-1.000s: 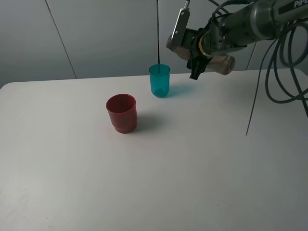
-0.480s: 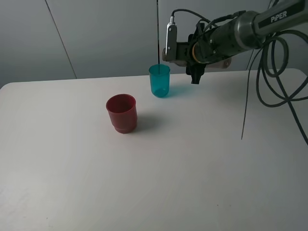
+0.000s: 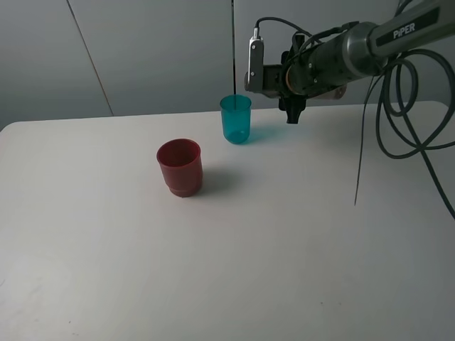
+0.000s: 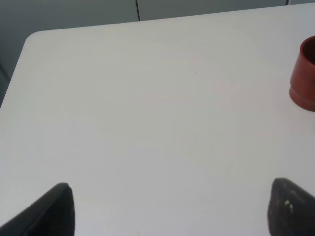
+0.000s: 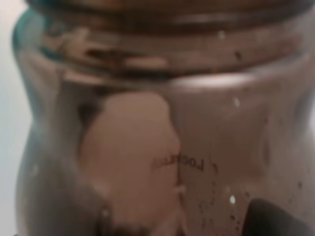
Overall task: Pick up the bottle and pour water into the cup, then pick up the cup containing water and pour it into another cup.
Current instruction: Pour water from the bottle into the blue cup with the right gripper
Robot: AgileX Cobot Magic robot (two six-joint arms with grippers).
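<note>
The smoky brown bottle [image 5: 197,123] fills the right wrist view, its threaded neck across the upper part of that picture. My right gripper [image 3: 291,105] is shut on it, holding it tipped on its side in the air, just right of and above the teal cup [image 3: 235,118]. From the high camera the arm hides most of the bottle. The teal cup stands upright near the table's back edge. The red cup [image 3: 180,167] stands upright in front of it and to the left, and shows in the left wrist view too [image 4: 305,73]. My left gripper [image 4: 174,211] hangs open over bare table, left of the red cup.
The white table [image 3: 284,249] stretches wide in front of both cups. Dark cables [image 3: 387,135] loop down from the right arm over the table's back right corner. A grey wall stands close behind the back edge.
The right arm has turned the bottle a little, its gripper staying almost in place. Both cups stand where they did.
</note>
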